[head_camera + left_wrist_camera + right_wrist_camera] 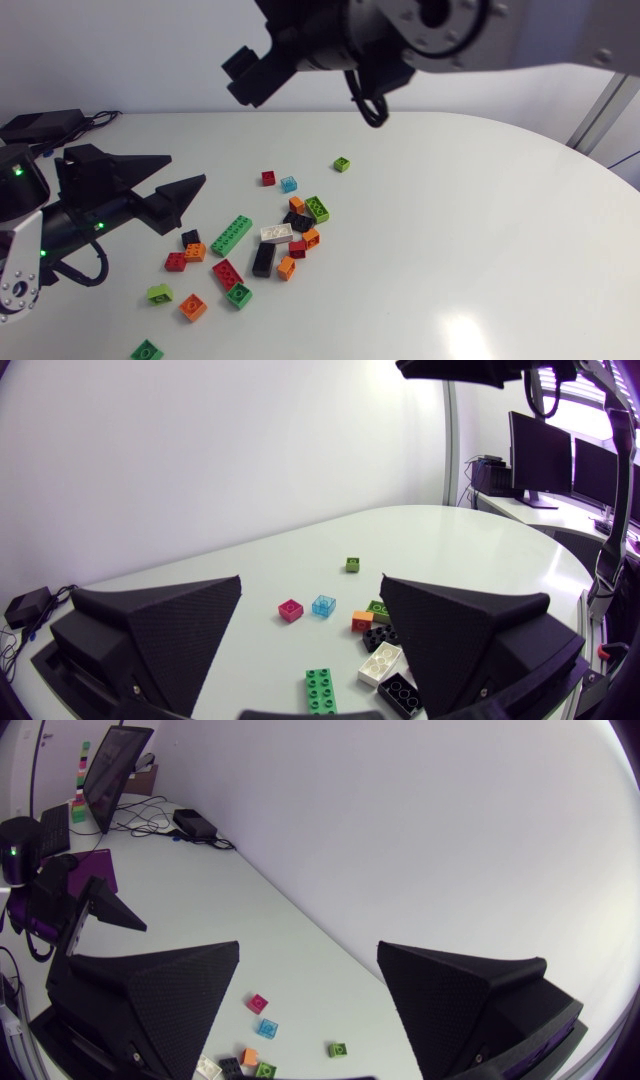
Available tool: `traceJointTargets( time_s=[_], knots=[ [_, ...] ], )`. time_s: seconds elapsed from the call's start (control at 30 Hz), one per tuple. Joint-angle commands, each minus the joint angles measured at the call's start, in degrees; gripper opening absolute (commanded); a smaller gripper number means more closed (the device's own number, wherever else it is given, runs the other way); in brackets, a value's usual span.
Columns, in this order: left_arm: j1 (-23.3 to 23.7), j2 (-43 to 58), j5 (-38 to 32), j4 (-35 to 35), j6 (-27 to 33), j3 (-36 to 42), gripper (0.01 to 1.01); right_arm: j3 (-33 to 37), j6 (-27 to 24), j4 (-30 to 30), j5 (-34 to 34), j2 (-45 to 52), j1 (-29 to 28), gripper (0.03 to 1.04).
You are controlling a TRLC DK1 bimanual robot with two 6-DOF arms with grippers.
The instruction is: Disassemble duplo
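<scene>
Right gripper (308, 945) hangs spread wide overhead, my left gripper (188, 170) gapes too, well clear of the bricks (276, 234) scattered loose on the table (480, 220).

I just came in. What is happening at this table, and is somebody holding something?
Two robot arms work at a white table with duplo bricks scattered on it. Neither arm holds anything. The left gripper is open, well above the table and pointing nearly level. The right gripper is open too, held high above the table. A small cluster of bricks lies close together in the middle. I cannot tell whether any of them are joined.
</scene>
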Motion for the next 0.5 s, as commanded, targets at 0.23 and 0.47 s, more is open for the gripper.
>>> traceJointTargets(
  time_s=[0.23, 0.47],
  knots=[
    [2.0, -5.0, 0.9, 4.4, 0.1, -5.1, 0.984, -24.9, 0.9, 5.6, -2.8, -16.6, -16.3, 1.00],
    [3.5, -8.3, -3.7, 5.4, 4.0, -8.8, 0.984, -44.5, 1.6, 8.7, -6.0, -28.8, -26.4, 1.00]
  ],
)
